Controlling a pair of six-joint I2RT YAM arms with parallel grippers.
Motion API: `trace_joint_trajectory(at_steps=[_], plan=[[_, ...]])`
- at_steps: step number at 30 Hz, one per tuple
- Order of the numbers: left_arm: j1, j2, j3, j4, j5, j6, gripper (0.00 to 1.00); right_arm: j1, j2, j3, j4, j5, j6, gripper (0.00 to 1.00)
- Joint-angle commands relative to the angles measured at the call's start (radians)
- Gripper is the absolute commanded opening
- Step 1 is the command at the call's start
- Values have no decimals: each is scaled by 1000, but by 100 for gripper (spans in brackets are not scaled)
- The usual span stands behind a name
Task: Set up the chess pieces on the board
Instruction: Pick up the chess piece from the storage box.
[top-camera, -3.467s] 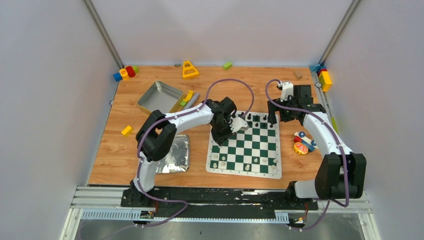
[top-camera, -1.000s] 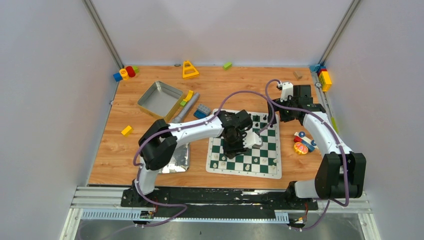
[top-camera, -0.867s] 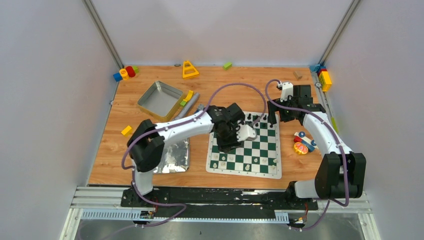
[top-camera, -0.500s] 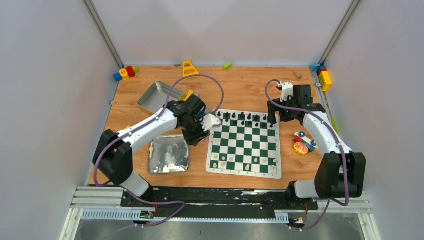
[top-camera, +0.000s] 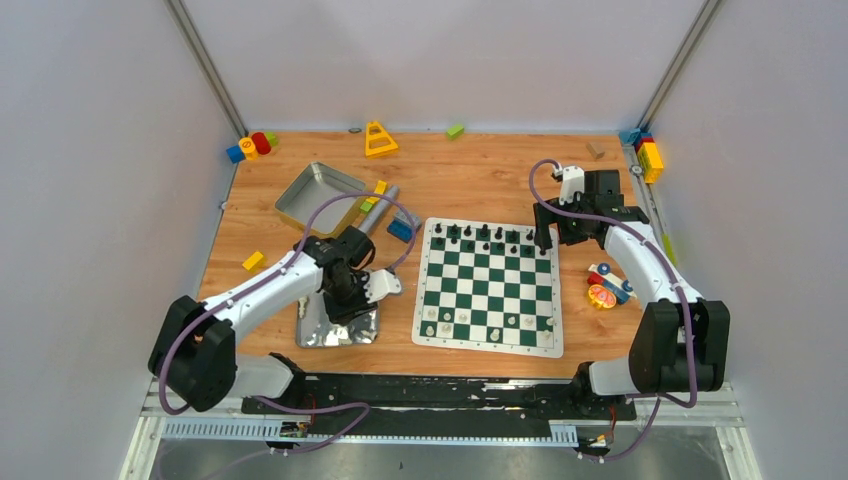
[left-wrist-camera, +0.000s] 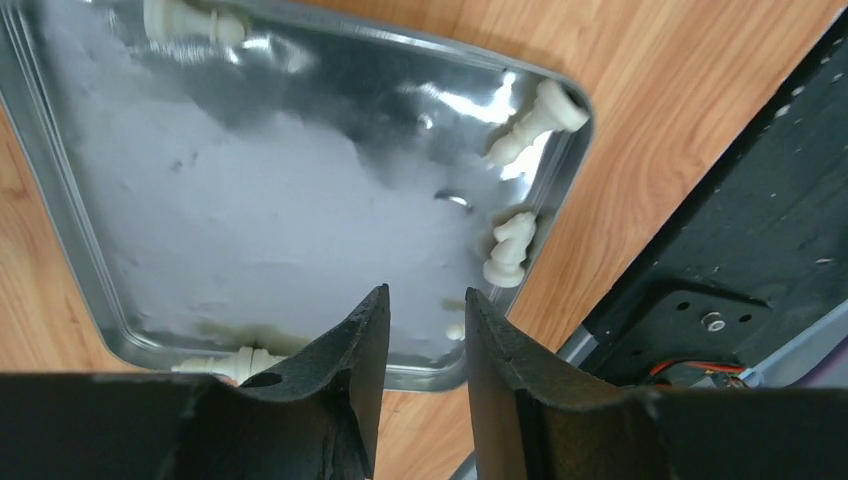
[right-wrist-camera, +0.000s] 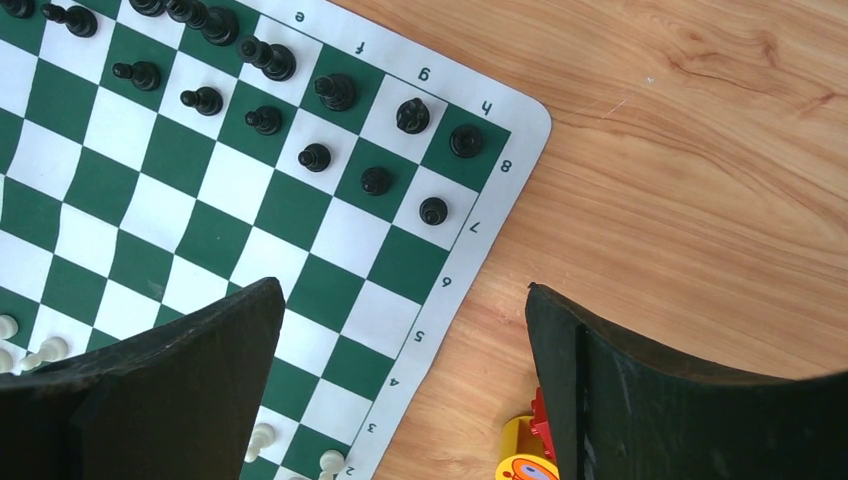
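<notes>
Since a second ago the left arm has swung off the dark green and white checkered board (top-camera: 489, 290). Its left hand (left-wrist-camera: 425, 295) now hangs over the shiny silver metal tray (left-wrist-camera: 250, 220), which sits on the wooden worktop (top-camera: 480, 180) beside the board's left edge. The jaws stand narrow and nothing is between them. The right hand (right-wrist-camera: 400, 290) hovers wide and empty above the board's far right corner.

Black chessmen (right-wrist-camera: 330, 92) fill the two far ranks, and a few cream-white chessmen (top-camera: 447, 318) stand on the near ranks. More white pieces lie loose in the tray: a cream-white knight (left-wrist-camera: 508, 250) by the rim, a long cream-white piece (left-wrist-camera: 535, 120) on its side in the corner, and another at the near rim (left-wrist-camera: 235, 362).

The step in hand looks like a pick from the tray. The knight is the closest candidate. I would spread the jaws wider before descending and turn them across its slim body. Coming down from the tray's open side should keep a finger from striking the rim. The metal looks slick, so a slow, centred close should stop the piece skidding away.
</notes>
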Motion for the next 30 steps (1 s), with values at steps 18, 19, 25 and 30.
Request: trace_joint_trajectory(at_steps=[18,19,25,30], plan=[[132,49,-21,-56,-18,35,49,5,7,47,0,-27,-13,92],[132,50,-14,-60,-2,39,49,5,8,47,0,-28,-13,92],[127,68,52,-65,107,93,50,5,18,47,0,-23,-13,92],[48,83,68,-9,134,95,50,5,20,47,0,-22,-11,92]])
